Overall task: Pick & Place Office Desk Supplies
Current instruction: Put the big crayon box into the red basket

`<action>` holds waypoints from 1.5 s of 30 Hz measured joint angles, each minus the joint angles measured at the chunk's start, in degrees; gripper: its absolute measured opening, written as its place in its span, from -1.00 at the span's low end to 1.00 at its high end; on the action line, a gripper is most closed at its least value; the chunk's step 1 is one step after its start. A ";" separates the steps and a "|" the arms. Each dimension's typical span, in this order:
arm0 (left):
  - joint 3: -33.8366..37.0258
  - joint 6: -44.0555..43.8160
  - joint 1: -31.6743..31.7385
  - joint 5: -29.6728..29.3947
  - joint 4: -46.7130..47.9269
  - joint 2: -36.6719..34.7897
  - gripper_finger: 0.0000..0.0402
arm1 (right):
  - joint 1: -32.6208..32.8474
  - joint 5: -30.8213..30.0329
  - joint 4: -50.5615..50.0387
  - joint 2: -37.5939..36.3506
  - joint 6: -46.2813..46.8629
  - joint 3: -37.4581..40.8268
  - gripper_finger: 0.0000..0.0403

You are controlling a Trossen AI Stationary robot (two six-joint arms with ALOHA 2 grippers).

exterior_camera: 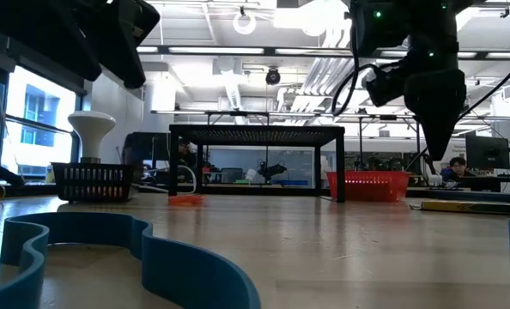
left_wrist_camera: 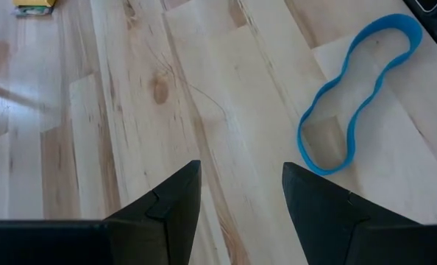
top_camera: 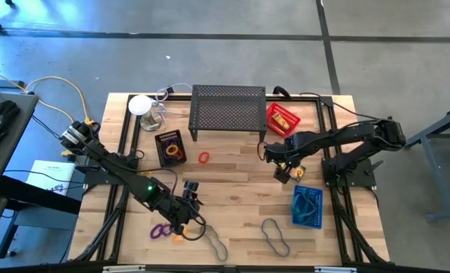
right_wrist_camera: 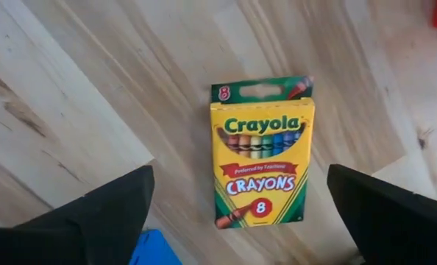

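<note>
Wooden tabletop (top_camera: 232, 189), concrete floor around it. Right gripper (top_camera: 284, 173): jaws wide, empty, hovering directly above the crayon box (right_wrist_camera: 261, 163), which lies flat near the right edge. Blue tray (top_camera: 307, 206): front right, holding loops. Red tray (top_camera: 282, 119): back edge, beside black stand (top_camera: 227, 111). Left gripper (top_camera: 189, 212): jaws open, empty, near the front edge beside a blue loop (left_wrist_camera: 351, 110).

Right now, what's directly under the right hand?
The crayon box lies flat on the wooden table, label up, below the open right hand. Nothing is gripped. Whatever lies beneath the box is covered.
</note>
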State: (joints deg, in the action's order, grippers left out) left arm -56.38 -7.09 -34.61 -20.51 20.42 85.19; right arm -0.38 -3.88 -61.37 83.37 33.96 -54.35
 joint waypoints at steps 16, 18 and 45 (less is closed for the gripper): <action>0.00 -0.20 0.00 -0.02 0.14 0.00 -0.09 | 2.69 -9.37 -0.74 2.14 3.32 0.24 0.72; 0.00 -0.20 0.00 -0.02 0.01 0.00 -0.09 | 2.12 -7.42 -0.10 2.40 2.80 1.31 0.69; 0.00 1.53 0.20 -0.11 -1.28 0.00 -0.09 | -3.49 1.28 16.27 2.05 -5.53 14.82 0.61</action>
State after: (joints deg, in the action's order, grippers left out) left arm -56.38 -5.56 -34.41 -20.62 19.14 85.19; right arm -3.87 -2.61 -45.10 85.42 28.42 -39.53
